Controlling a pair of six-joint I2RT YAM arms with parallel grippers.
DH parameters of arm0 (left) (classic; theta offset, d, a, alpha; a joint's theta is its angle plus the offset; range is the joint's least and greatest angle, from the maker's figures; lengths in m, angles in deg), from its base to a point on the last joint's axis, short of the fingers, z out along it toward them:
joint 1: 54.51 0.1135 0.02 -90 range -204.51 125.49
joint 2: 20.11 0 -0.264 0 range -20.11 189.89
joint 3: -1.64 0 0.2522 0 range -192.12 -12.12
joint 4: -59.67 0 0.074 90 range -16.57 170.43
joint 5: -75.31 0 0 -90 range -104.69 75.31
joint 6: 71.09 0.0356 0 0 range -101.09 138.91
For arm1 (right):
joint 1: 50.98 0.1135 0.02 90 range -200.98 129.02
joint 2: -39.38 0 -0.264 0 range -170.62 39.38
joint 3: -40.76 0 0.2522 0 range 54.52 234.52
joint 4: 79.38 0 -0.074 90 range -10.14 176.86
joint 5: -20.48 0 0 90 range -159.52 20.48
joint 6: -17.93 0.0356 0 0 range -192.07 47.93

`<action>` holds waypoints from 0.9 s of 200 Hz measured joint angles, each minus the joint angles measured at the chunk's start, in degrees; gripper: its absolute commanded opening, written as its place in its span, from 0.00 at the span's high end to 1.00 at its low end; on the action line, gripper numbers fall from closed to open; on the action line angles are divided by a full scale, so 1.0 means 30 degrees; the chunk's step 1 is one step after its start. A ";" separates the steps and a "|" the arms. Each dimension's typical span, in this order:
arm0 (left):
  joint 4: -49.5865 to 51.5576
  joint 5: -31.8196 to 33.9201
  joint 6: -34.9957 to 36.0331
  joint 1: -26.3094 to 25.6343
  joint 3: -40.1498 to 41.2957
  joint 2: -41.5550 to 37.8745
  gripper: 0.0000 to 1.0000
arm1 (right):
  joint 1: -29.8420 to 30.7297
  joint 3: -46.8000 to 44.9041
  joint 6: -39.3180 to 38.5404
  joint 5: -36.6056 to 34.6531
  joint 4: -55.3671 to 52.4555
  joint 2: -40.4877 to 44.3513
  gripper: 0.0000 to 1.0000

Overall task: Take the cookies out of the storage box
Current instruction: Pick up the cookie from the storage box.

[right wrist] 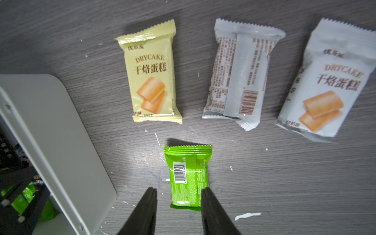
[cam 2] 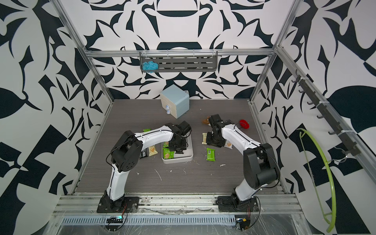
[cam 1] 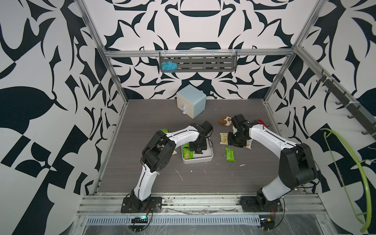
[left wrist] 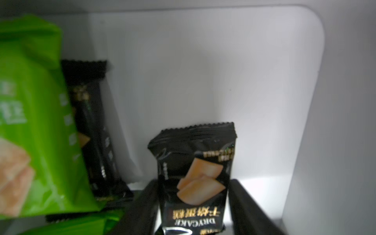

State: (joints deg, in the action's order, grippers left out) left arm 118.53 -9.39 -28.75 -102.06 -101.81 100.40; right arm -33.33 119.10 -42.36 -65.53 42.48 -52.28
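Observation:
The off-white storage box (cam 1: pixel 211 157) (cam 2: pixel 179 161) sits mid-table and holds green cookies (cam 1: pixel 187 155) and black ones. My left gripper (left wrist: pixel 193 181) (cam 1: pixel 198 151) is down inside the box (left wrist: pixel 203 61), closing on a black cookie packet (left wrist: pixel 195 162). Beside it lie a green packet (left wrist: pixel 36 122) and another black one (left wrist: pixel 91 122). My right gripper (right wrist: pixel 179 190) (cam 1: pixel 236 142) hangs open above a green packet (right wrist: pixel 188 175) lying on the table. A pale yellow packet (right wrist: pixel 151 77) and two white ones (right wrist: pixel 240 75) (right wrist: pixel 329 85) lie beyond it.
More packets lie left of the box under my left arm (cam 2: pixel 152 151), with a green one (cam 1: pixel 164 130) behind. A light-blue cabinet (cam 1: pixel 191 101) stands at the back, with a plush toy (cam 1: pixel 225 121) and a red object (cam 2: pixel 243 123) near my right arm.

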 measured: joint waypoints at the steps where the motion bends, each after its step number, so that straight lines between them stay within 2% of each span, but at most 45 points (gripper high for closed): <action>1: 0.0000 0.0007 -0.0073 0.0000 0.0000 0.0000 0.52 | 0.0000 0.0000 0.0000 0.0000 0.0000 0.0000 0.58; 33: -0.0015 -0.0022 0.0051 0.0000 0.0000 0.0000 0.56 | 0.0000 0.0000 0.0000 -0.0080 -0.0015 0.0000 0.58; 120: 0.0044 -0.0051 0.0284 0.0109 -0.0474 -0.0131 0.56 | 0.0000 0.0029 0.0175 -0.0248 -0.0160 0.0539 0.58; 152: 0.0058 -0.0095 0.0474 0.0554 -0.0568 -0.1158 0.56 | 0.0066 0.0029 0.0750 -0.0168 0.0066 0.0539 0.58; 180: 0.0066 -0.0131 0.0823 0.1610 -0.0561 -0.2732 0.56 | 0.0379 0.0291 0.1333 -0.0066 0.0328 0.0488 0.58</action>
State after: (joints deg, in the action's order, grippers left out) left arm 118.73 -9.78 -26.28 -97.23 -103.49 92.20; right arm -32.20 119.97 -38.36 -65.73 43.46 -50.82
